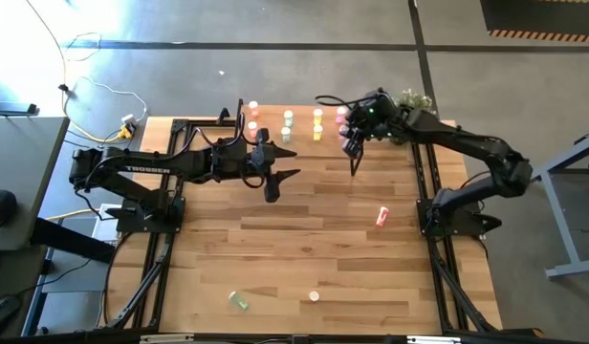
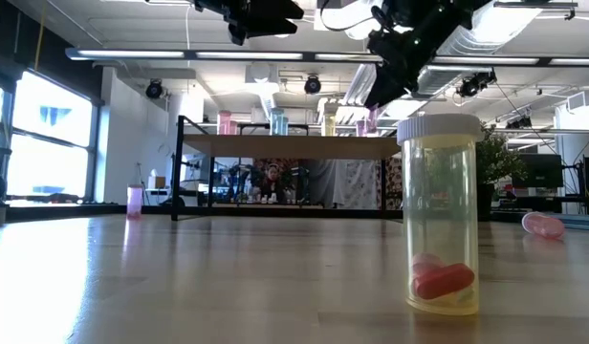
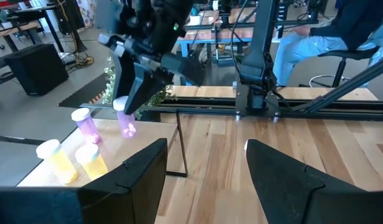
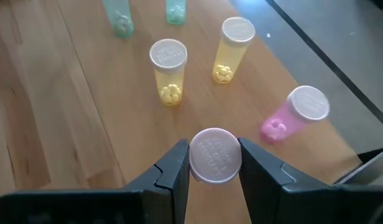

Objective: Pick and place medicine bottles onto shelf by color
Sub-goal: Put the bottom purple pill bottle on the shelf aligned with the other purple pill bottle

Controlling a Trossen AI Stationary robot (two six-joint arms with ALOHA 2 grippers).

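Observation:
The shelf stands at the table's far edge and carries upright medicine bottles in colour groups: red, green, yellow and pink. My right gripper hovers over the shelf's right end, near the pink ones, shut on a pink bottle. My left gripper waits open above the table in front of the shelf, with nothing between its fingers. Loose on the table are a lying red bottle, a lying green one and an upright yellow one. My right gripper pinches the pink bottle between its two fingers, on opposite sides just below the white cap. The fingers slant down from the table's right side. The bottle hangs below them, cap end up and a little tilted, clear of the shelf top.
A potted green plant stands just right of the shelf. Black rails run along the table's left and right sides. Bare wood lies between the shelf and the loose bottles near the front edge. A person sits beyond the table in the left wrist view.

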